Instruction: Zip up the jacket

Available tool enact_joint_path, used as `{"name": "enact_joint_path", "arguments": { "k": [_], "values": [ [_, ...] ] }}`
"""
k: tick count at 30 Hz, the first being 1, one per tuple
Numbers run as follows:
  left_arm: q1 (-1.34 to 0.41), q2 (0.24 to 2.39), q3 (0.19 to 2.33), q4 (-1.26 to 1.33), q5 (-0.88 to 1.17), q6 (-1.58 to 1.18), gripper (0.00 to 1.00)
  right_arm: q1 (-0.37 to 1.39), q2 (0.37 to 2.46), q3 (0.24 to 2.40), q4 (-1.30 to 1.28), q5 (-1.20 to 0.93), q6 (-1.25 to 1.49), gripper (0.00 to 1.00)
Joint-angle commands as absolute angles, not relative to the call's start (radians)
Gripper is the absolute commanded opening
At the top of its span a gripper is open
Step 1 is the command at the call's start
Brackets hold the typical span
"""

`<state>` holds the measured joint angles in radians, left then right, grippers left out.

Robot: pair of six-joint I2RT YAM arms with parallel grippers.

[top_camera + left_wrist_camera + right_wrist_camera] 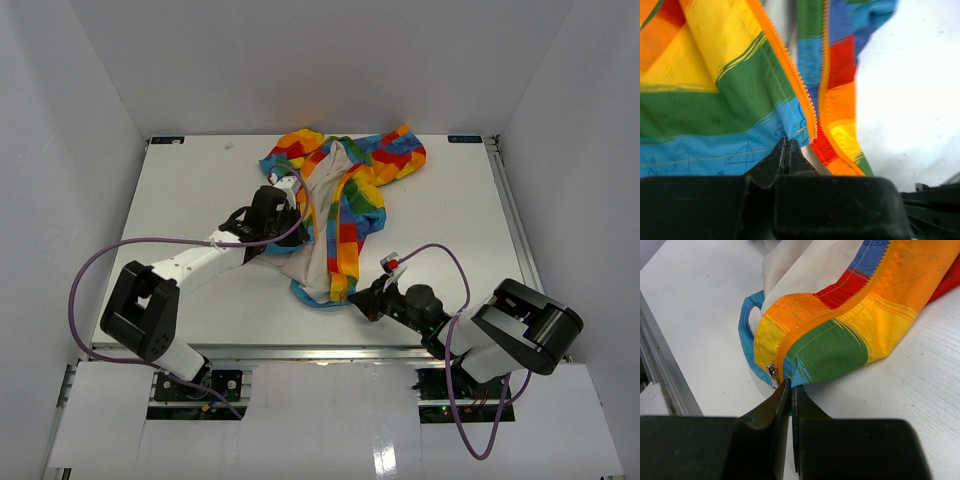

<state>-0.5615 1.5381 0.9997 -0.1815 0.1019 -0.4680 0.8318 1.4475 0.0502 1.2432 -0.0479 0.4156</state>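
The rainbow patchwork jacket [350, 190] lies open in the middle of the table, its white lining [322, 230] facing up. My left gripper [292, 200] is moving above the table at the jacket's left front panel. In the left wrist view it [787, 142] is shut on the blue hem corner beside the orange zipper teeth [790, 70], and the other row of teeth [824, 75] runs apart from it. My right gripper [360, 300] is at the jacket's near end. In the right wrist view it [791, 386] is shut on the blue bottom hem, right beside the metal zipper slider [772, 374].
The white table [450, 200] is enclosed by white walls at the back and both sides. A metal rail [665, 375] runs along its near edge, close to my right gripper. Purple cables [110, 250] loop off both arms.
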Motion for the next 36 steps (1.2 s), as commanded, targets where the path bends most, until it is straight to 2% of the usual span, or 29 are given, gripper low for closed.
{"name": "enact_joint_path", "arguments": {
  "k": [1, 5, 14, 36],
  "values": [
    [-0.558, 1.429, 0.914, -0.055, 0.24, -0.415, 0.0, 0.836, 1.434, -0.028, 1.211, -0.028, 0.408, 0.08],
    [-0.558, 1.336, 0.77, 0.169, 0.285, -0.406, 0.0, 0.835, 1.398, 0.046, 1.157, -0.028, 0.414, 0.08],
    [-0.56, 1.217, 0.581, 0.449, 0.324, -0.377, 0.0, 0.834, 1.281, 0.166, 1.012, -0.023, 0.38, 0.08],
    [-0.685, 1.044, 0.401, 0.593, 0.086, -0.329, 0.0, 0.837, 1.288, 0.245, 1.113, -0.061, 0.334, 0.08]
  ]
}}
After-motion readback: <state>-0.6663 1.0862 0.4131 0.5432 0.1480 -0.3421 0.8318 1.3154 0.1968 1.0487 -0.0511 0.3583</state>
